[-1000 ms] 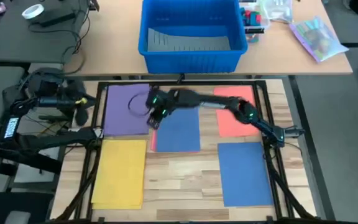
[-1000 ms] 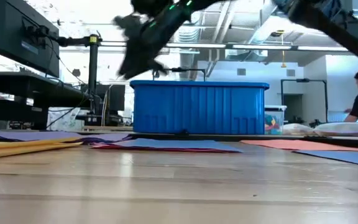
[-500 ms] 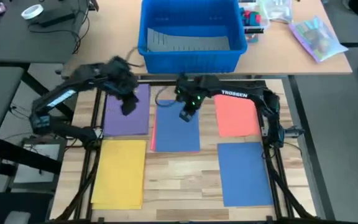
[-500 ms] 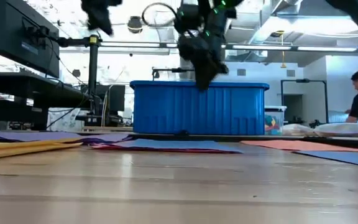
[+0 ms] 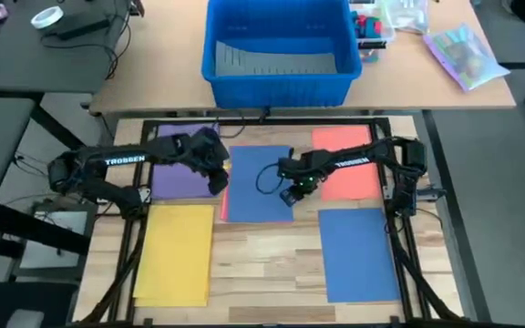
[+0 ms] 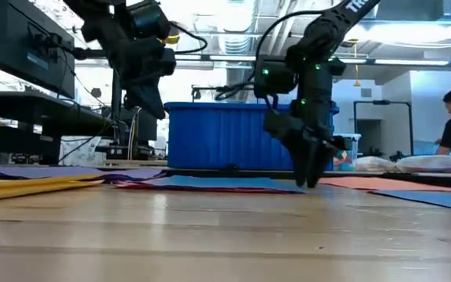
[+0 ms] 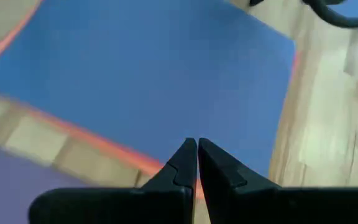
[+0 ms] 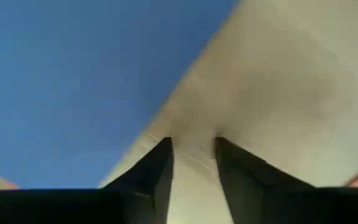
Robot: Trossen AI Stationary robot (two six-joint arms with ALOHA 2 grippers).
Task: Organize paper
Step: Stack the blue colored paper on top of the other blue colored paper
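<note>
Arms reaching inward: I'm holding left gripper pinched closed beside blue paper; right gripper, slightly parted, is touching down.

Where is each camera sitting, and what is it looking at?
High view: above the table, looking straight down on the paper sheets, blue bin and both arms.
Low view: at tabletop height, looking level across to the bin; both arms hang in from above.
Left wrist view: on the left arm, facing the middle blue sheet past the shut left gripper.
Right wrist view: on the right arm, facing that sheet's edge and bare table past the open right gripper.
All four show the middle blue sheet.
</note>
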